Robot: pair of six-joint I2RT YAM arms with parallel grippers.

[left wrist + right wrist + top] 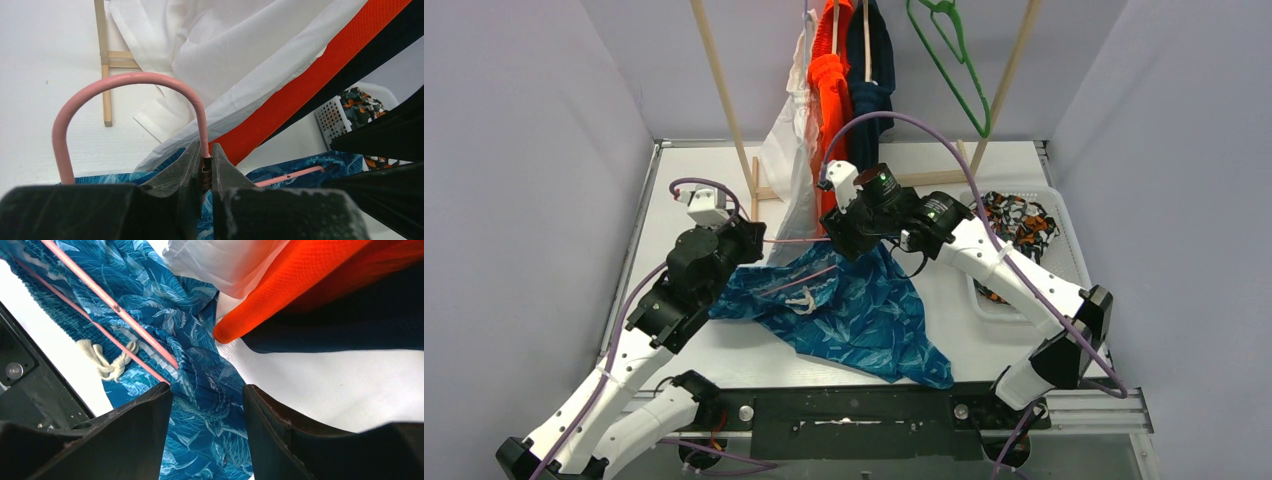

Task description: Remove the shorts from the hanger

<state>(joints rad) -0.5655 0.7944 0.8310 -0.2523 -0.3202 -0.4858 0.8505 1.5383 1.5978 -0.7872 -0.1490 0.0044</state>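
- Took in the white counter (754,355) first, with the wooden rack (720,90) standing at its 12 o'clock edge.
- Found the blue leaf-patterned shorts (864,310) spread at the counter's centre and trailing toward 5 o'clock. Judged this pair the one in hand: down from the rack, yet apparently not free of the pink hanger (130,80), with its bars running along the waistband.
- Counted three pairs hanging on the rack at 12 o'clock, pressed side by side: white shorts (786,150), orange shorts (832,90), navy shorts (874,90). Reckoned all three as work left.
- Spotted the white basket (1072,250) at 3 o'clock, holding the camouflage shorts (1019,220) with no hanger visible on them. Counted that pair as done.
- Noted a green hanger (959,70) dangling bare from the rack at 1 o'clock.
- Saw the left hand (207,165) at the blue pair's 10 o'clock corner, clamped tight on the pink hanger's neck just below the hook.
- Saw the right hand (207,389) at the blue pair's 12 o'clock edge, jaws apart over the fabric and gripping nothing, with one pink bar ending beside a finger.
- Picked out the white drawstring (112,362) knotted beside the waistband, close under the pink bars.
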